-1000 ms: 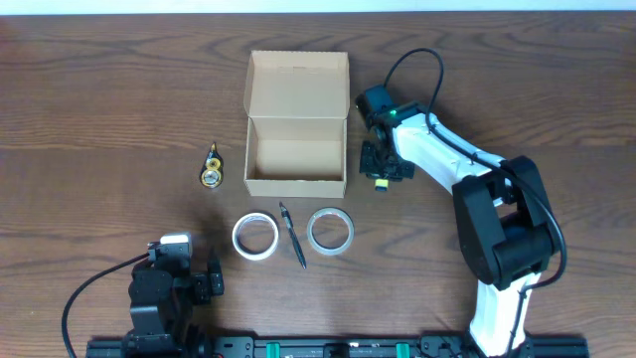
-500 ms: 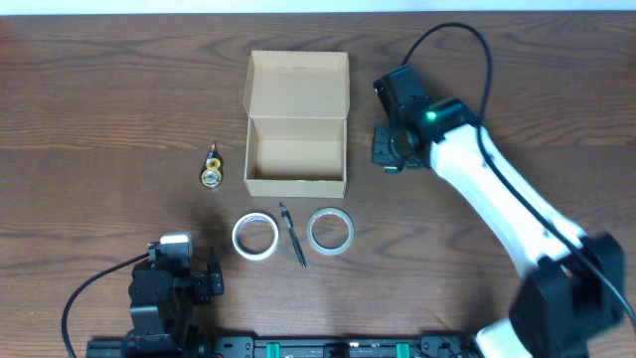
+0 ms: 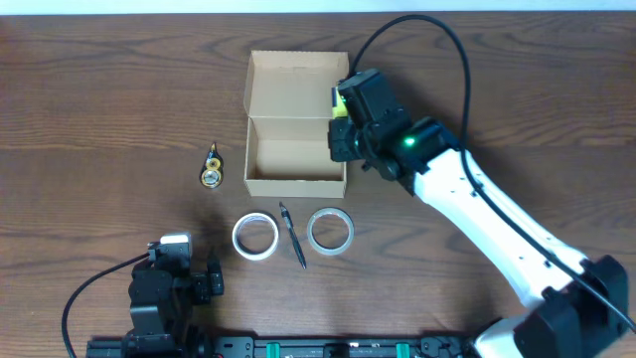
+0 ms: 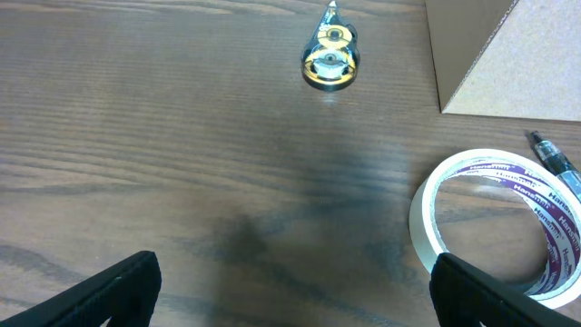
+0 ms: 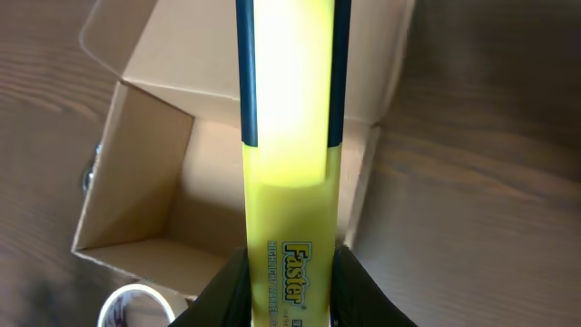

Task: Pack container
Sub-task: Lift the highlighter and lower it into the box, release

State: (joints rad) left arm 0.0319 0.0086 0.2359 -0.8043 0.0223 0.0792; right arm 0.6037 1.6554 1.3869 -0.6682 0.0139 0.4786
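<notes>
A yellow highlighter [image 5: 289, 182] is clamped in the right claw [image 5: 289, 282], its long axis roughly near-to-far, over the right wall of the open container [image 3: 296, 185]; the cavity lies just left. The left claw [image 4: 290, 300] is spread empty

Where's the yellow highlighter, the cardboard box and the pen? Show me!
yellow highlighter [image 5: 289, 209]: right wrist view, on its yellow barrel above the printing.
cardboard box [image 3: 296, 85]: overhead view, on the open lid flap.
pen [image 3: 292, 236]: overhead view, on the middle of its barrel.
</notes>
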